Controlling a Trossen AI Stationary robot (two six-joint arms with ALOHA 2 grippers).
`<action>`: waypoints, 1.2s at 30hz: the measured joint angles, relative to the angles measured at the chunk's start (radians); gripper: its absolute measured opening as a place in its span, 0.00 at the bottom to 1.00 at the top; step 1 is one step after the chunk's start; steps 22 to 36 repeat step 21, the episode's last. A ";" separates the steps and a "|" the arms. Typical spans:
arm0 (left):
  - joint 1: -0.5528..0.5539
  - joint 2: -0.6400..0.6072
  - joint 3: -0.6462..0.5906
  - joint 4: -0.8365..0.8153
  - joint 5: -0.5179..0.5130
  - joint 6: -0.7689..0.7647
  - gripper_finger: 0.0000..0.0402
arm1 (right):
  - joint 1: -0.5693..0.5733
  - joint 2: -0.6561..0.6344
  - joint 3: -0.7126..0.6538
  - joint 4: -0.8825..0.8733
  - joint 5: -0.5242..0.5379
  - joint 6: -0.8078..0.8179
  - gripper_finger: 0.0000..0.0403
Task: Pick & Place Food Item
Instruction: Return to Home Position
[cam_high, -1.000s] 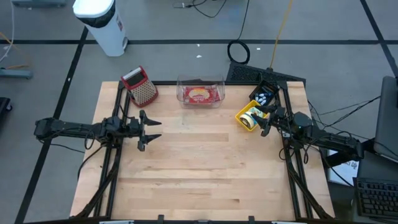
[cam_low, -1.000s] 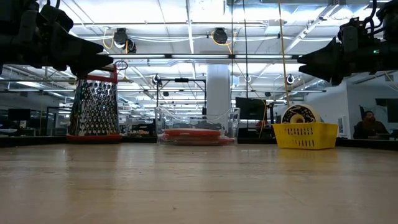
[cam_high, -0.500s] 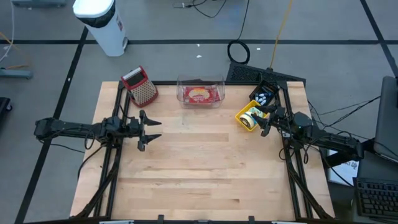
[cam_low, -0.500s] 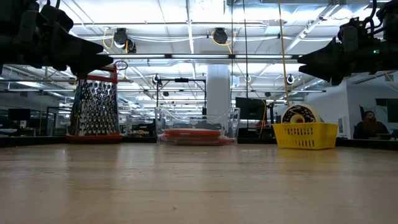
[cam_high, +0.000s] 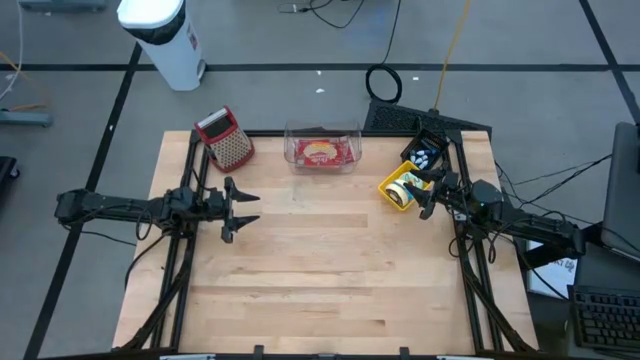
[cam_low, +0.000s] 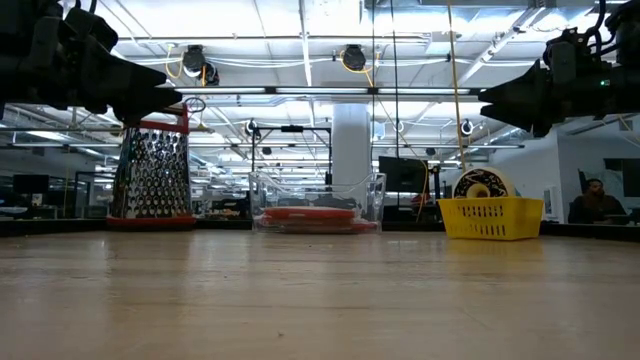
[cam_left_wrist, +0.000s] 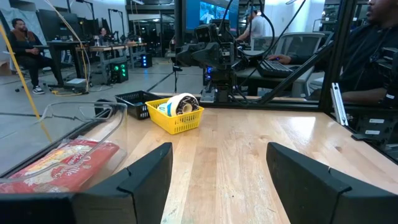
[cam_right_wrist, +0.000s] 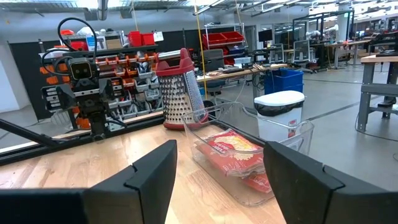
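A clear plastic container (cam_high: 322, 148) stands at the table's far middle, and a red food packet (cam_left_wrist: 62, 163) lies flat in it. To its right a yellow basket (cam_high: 400, 187) holds a round doughnut-like item (cam_low: 480, 185) standing on edge. My left gripper (cam_high: 245, 208) hovers open above the table's left part, pointing level toward the right; nothing is between its fingers (cam_left_wrist: 217, 186). My right gripper (cam_high: 425, 203) is raised just beside the yellow basket's near right side, open and clear of it (cam_low: 490, 98), with the container ahead of its fingers (cam_right_wrist: 221, 186).
A metal grater with a red handle (cam_high: 228, 138) stands at the far left. A black basket (cam_high: 424, 152) with small items sits behind the yellow one. A white bin (cam_high: 165, 40) stands on the floor beyond the table. Bare wood (cam_high: 330, 270) fills the middle and near part.
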 joint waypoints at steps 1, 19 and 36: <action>0.000 0.000 0.000 0.000 0.000 0.000 0.64 | 0.000 0.000 0.000 0.000 0.000 0.000 0.57; 0.000 0.000 0.000 0.000 0.000 0.000 0.64 | 0.000 0.000 0.000 0.000 0.000 0.000 0.56; 0.000 0.000 0.000 0.000 0.000 0.000 0.64 | 0.000 0.000 0.000 0.000 0.000 0.000 0.57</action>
